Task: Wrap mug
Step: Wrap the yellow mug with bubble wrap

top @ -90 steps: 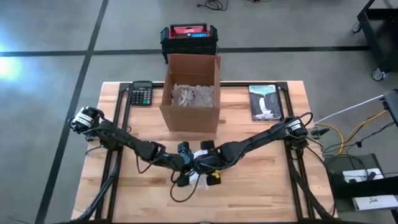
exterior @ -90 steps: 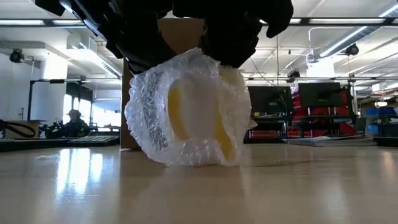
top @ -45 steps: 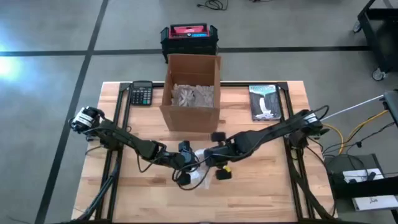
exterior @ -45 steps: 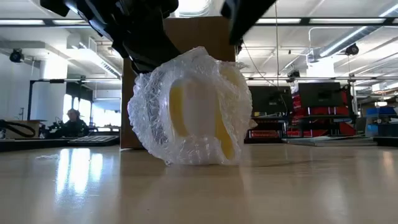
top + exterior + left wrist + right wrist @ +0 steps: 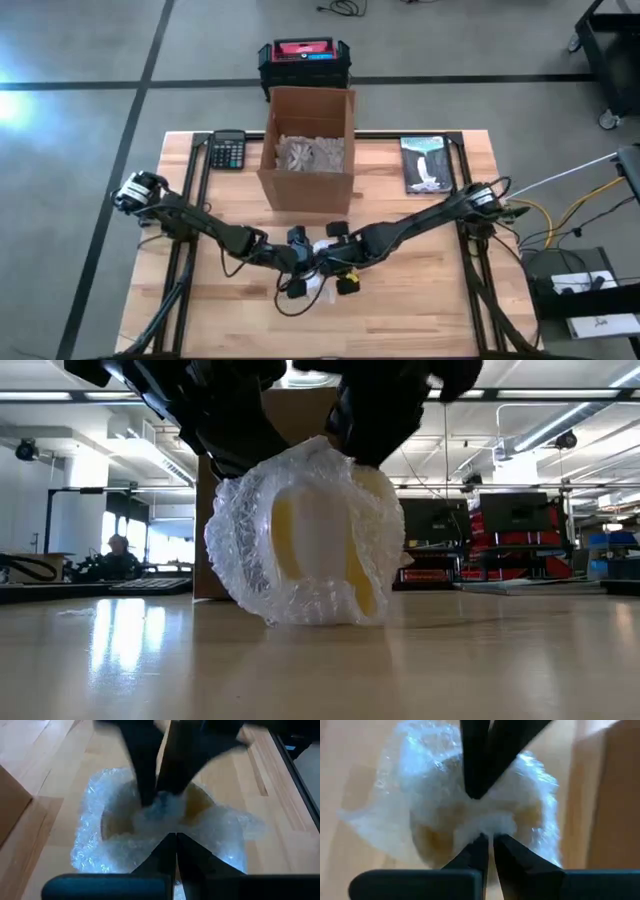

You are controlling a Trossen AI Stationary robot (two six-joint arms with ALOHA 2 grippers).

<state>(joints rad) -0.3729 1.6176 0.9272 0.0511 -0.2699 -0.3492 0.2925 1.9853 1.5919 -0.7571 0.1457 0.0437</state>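
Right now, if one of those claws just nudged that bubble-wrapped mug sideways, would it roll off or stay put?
The bubble-wrapped mug would probably rock rather than roll far: the bundle looks lumpy and uneven against the table. The wrap likely squashes first, cushioning the push. The loose plastic might also shift over the yellow mug inside.

The mug (image 5: 318,550) looks smooth yellow under clear, crinkled, glossy bubble wrap (image 5: 240,530); the bench (image 5: 420,300) is pale wood with a soft sheen. The box (image 5: 306,190) is matt brown cardboard; both arms look matt black.
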